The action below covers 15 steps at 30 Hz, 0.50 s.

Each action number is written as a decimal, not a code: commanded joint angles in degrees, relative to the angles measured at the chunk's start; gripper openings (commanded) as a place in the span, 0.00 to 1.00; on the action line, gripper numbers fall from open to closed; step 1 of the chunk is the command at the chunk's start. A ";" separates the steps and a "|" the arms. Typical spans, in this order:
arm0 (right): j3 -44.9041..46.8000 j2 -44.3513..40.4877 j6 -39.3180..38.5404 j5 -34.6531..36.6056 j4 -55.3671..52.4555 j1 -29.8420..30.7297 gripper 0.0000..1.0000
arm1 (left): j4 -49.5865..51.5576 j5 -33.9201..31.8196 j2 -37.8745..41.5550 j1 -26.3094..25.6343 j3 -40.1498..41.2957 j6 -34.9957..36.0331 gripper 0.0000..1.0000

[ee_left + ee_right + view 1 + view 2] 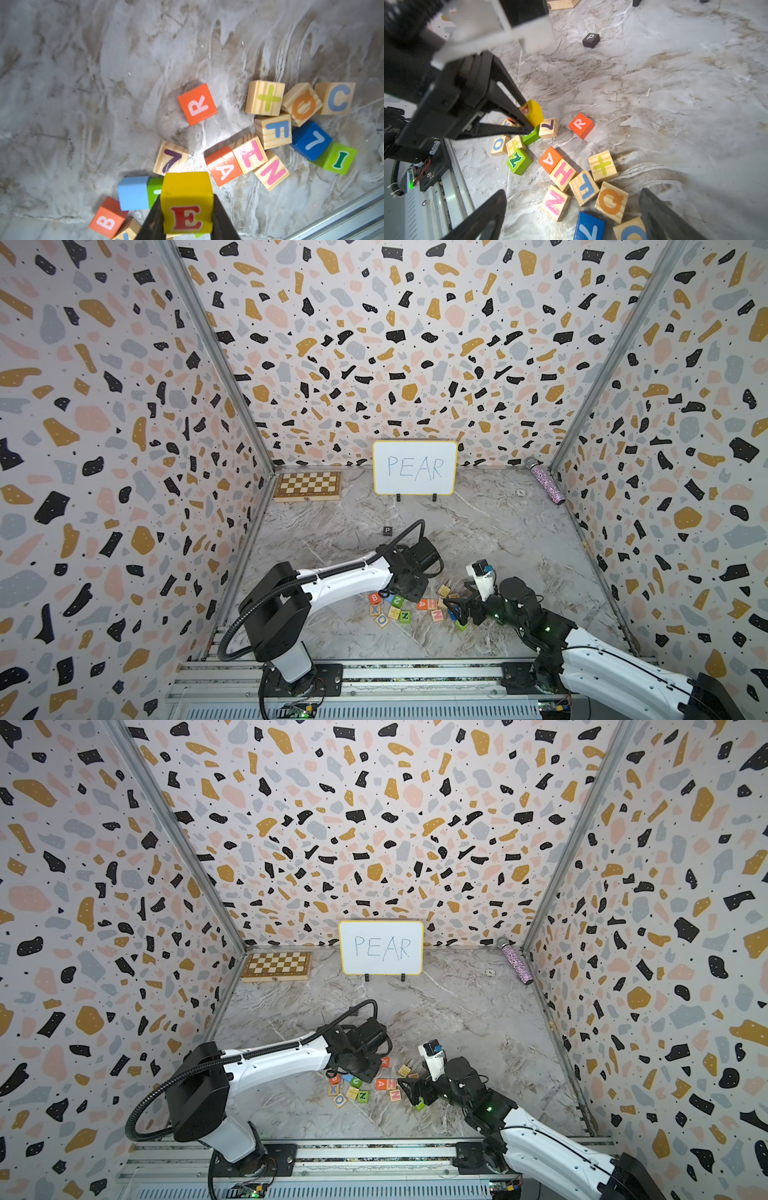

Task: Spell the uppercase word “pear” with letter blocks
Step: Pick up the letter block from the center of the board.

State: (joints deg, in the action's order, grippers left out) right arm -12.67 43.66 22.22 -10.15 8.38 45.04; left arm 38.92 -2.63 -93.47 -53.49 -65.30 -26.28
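Observation:
My left gripper (187, 198) is shut on the yellow E block (187, 204), with a dark finger on each side of it. In the right wrist view the E block (534, 112) hangs just over a green block in the pile. The orange-red R block (197, 104) lies alone a little beyond it. The orange-red A block (223, 168) lies against a wooden H block (250, 154). The black P block (387, 530) sits apart, farther back on the marble table. My right gripper (571, 196) is open above the right-hand cluster with nothing between its fingers.
Loose blocks lie around both grippers: N (555, 202), F (584, 187), Q (611, 201), a plus block (602, 166), a green Z (519, 161), B (107, 222). At the back stand the PEAR whiteboard (414, 467), a chessboard (307, 486) and a glitter bottle (547, 483).

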 commanded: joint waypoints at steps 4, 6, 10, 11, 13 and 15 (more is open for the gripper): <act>-8.27 8.31 -2.34 -3.16 5.97 -1.80 1.00 | -0.13 0.39 0.86 5.09 -3.93 5.01 0.24; -11.04 11.47 -3.11 -3.78 7.36 -2.44 1.00 | -0.10 0.41 0.21 6.53 -5.79 6.88 0.24; -15.77 18.00 -4.10 -2.71 8.14 -4.10 1.00 | 0.11 0.57 -1.74 9.85 -9.90 8.90 0.24; -16.95 19.67 -4.08 -2.75 8.18 -4.78 1.00 | -0.28 0.34 -2.11 10.65 -10.81 9.13 0.24; -18.31 22.36 -4.57 -3.86 9.07 -5.69 1.00 | -1.20 0.31 -2.73 11.99 -12.63 9.29 0.24; -19.52 24.28 -5.20 -3.48 9.62 -6.08 1.00 | -2.24 -0.66 -3.65 13.19 -14.37 9.46 0.24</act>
State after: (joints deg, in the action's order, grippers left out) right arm -29.91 66.43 18.70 -13.13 16.64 39.66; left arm 38.06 -2.15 -95.92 -41.80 -77.10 -18.59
